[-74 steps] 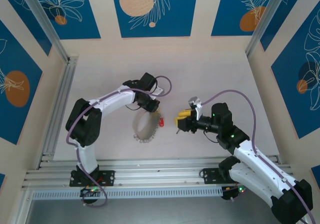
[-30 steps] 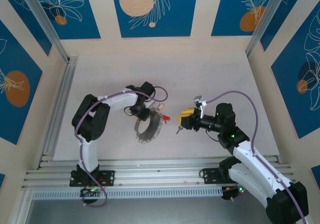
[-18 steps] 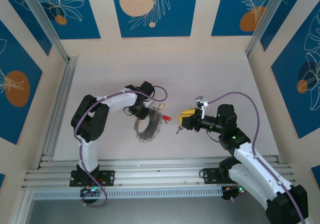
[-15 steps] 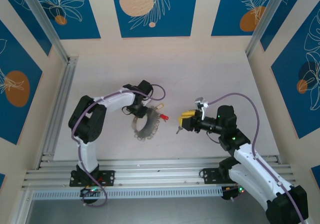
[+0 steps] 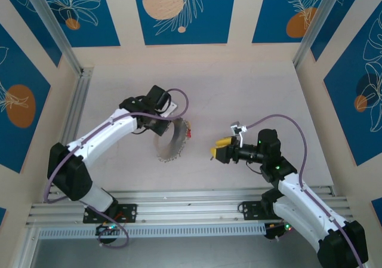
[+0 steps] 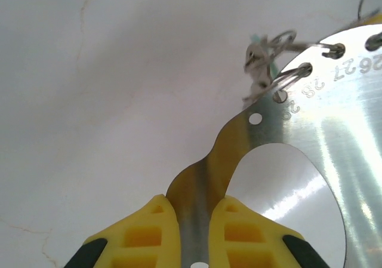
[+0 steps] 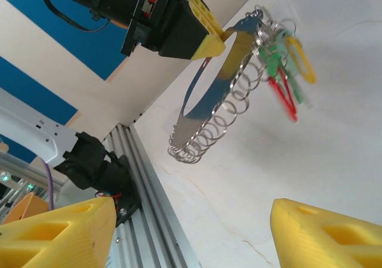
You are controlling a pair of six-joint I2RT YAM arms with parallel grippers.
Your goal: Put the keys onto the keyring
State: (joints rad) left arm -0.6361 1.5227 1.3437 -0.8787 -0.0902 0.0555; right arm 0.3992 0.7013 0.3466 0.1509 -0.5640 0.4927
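The keyring (image 5: 171, 147) is a thin grey metal hoop fringed with small wire rings. It hangs tilted above the table. My left gripper (image 5: 161, 125) is shut on its rim tab, which lies clamped between the yellow fingers (image 6: 149, 235) in the left wrist view. The stamped metal plate of the keyring (image 6: 334, 142) fills the right side there. Keys (image 7: 282, 89) with red, green and yellow heads dangle from the keyring (image 7: 224, 95) at its upper end. A red key (image 5: 189, 133) shows from above. My right gripper (image 5: 215, 150) stands open to the right of the hoop with nothing between its fingers (image 7: 54, 235).
An aluminium rail (image 5: 179, 202) runs along the near table edge and another (image 5: 71, 125) along the left side. Patterned blue walls enclose the back and sides. Bare tabletop (image 5: 250, 95) lies beyond both arms.
My left arm has swung left and lifted the keyring, and its jaws still hold the tab. My right gripper has spread its fingers wider and drawn back slightly.
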